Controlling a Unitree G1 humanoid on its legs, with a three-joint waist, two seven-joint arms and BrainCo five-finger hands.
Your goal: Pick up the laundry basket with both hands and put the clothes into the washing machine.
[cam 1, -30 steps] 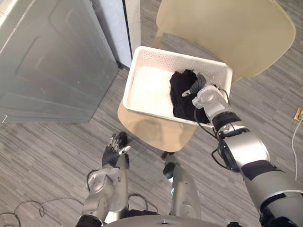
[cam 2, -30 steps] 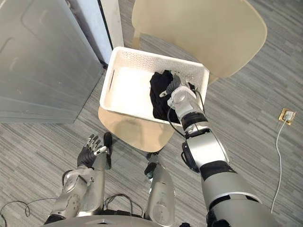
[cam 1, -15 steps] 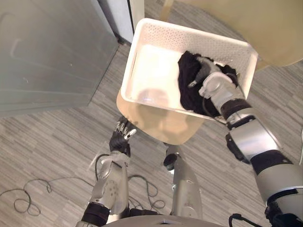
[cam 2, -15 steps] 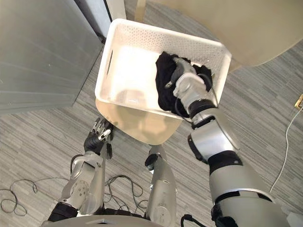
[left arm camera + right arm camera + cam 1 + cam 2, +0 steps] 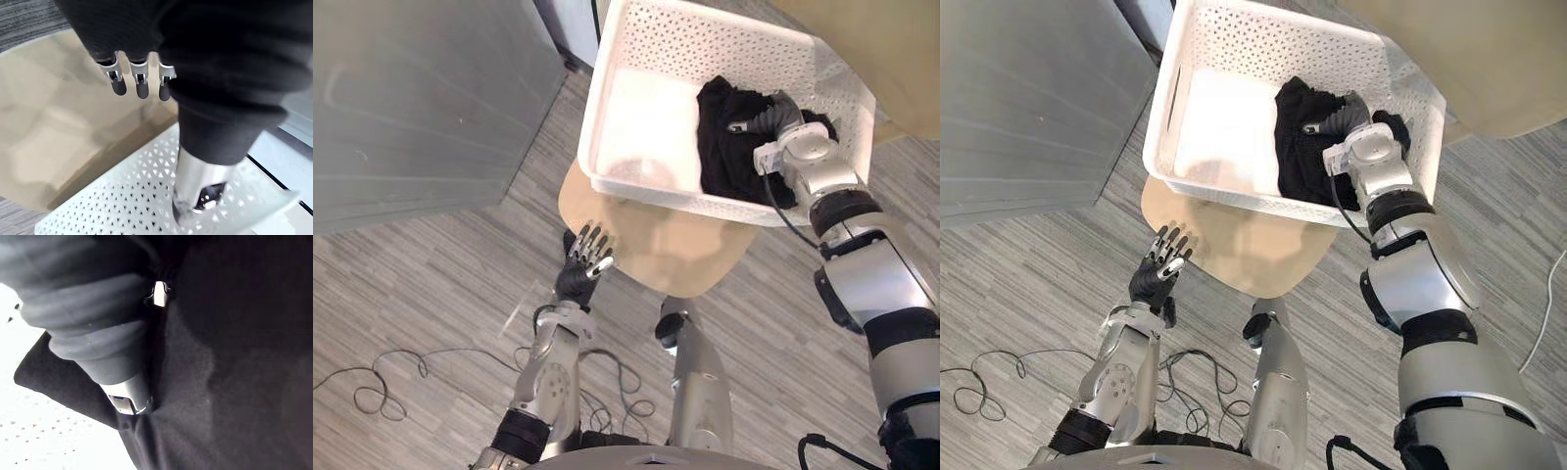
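Observation:
A white perforated laundry basket (image 5: 607, 117) stands on a tan chair seat (image 5: 675, 250). Black clothes (image 5: 724, 147) lie bunched in its right half. My right hand (image 5: 800, 152) reaches over the basket's near rim and rests on the pile, its fingers bent down into the cloth. In the right wrist view the thumb (image 5: 127, 391) digs into a fold of the black clothes (image 5: 230, 382). My left hand (image 5: 579, 274) is raised with straight fingers just below the seat's front left edge, holding nothing. The left wrist view has its fingers (image 5: 139, 81) close to the basket's wall (image 5: 122, 205).
A big grey appliance panel (image 5: 421, 98) fills the left, close to the basket's left side. The chair's tan back (image 5: 1489, 59) rises behind the basket. Striped grey floor (image 5: 431, 294) lies around the chair.
The camera has moved closer and tilted, so the whole scene shifted. My left hand moved closer to the seat's edge. My right hand's fingers curled deeper into the black clothes.

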